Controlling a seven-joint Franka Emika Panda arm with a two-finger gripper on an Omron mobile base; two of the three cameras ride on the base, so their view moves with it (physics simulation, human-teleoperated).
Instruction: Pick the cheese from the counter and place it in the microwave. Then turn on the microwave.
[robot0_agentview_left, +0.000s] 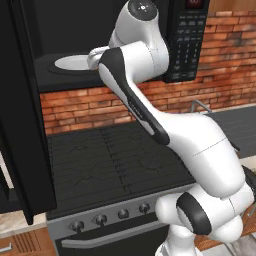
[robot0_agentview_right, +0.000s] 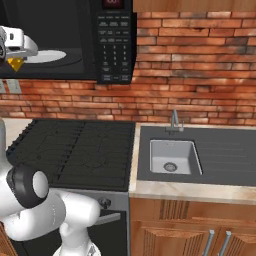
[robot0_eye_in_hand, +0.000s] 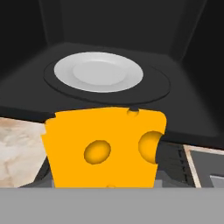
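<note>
Cheese (robot0_eye_in_hand: 103, 148): lower centre of my hand view, clamped between my jaws.
Jaws: gripping the cheese.
Microwave (robot0_agentview_right: 114, 45): door open; white plate (robot0_eye_in_hand: 99, 71) inside, beyond the cheese.

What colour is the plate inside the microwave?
White. The plate shows best in the hand view, on the dark turntable.

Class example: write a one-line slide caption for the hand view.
Gripper holds the cheese at the open microwave, just short of the white plate inside.
</note>
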